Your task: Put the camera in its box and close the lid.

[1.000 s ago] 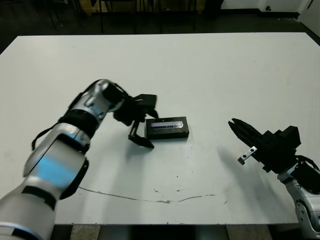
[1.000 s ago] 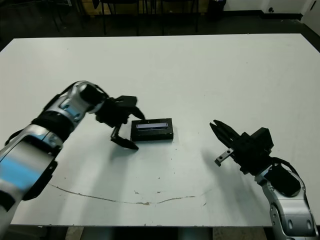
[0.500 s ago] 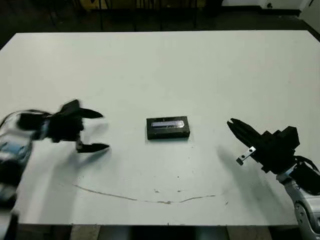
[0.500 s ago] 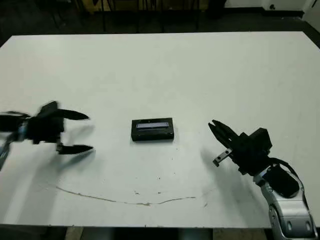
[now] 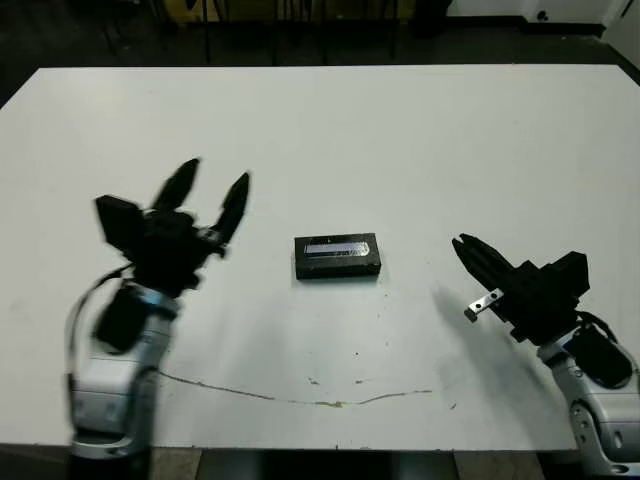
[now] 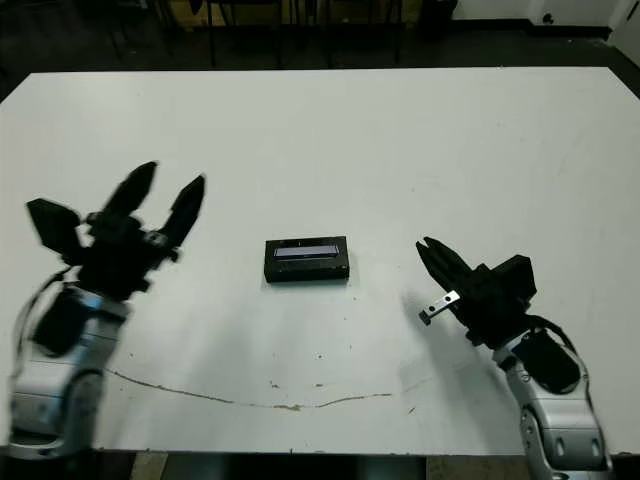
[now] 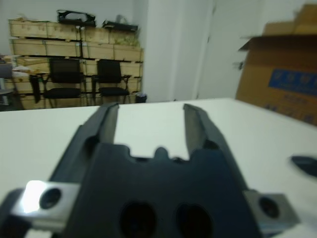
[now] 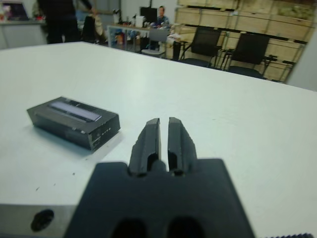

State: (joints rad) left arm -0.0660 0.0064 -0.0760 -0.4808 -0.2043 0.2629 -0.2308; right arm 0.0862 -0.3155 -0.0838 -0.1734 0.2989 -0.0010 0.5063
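Head views: the closed box (image 5: 337, 257), its lid (image 5: 335, 245) on top, lies on the table (image 5: 400, 140) between the two pincers, touching neither. The left pincer (image 5: 208, 190) is raised with fingers spread. The right pincer (image 5: 462, 247) points toward the box.

Left wrist view: fingers (image 7: 108, 119) parted, nothing between.

Right wrist view: fingers (image 8: 148, 139) nearly pressed together, empty; box (image 8: 73, 121) ahead, off to one side.
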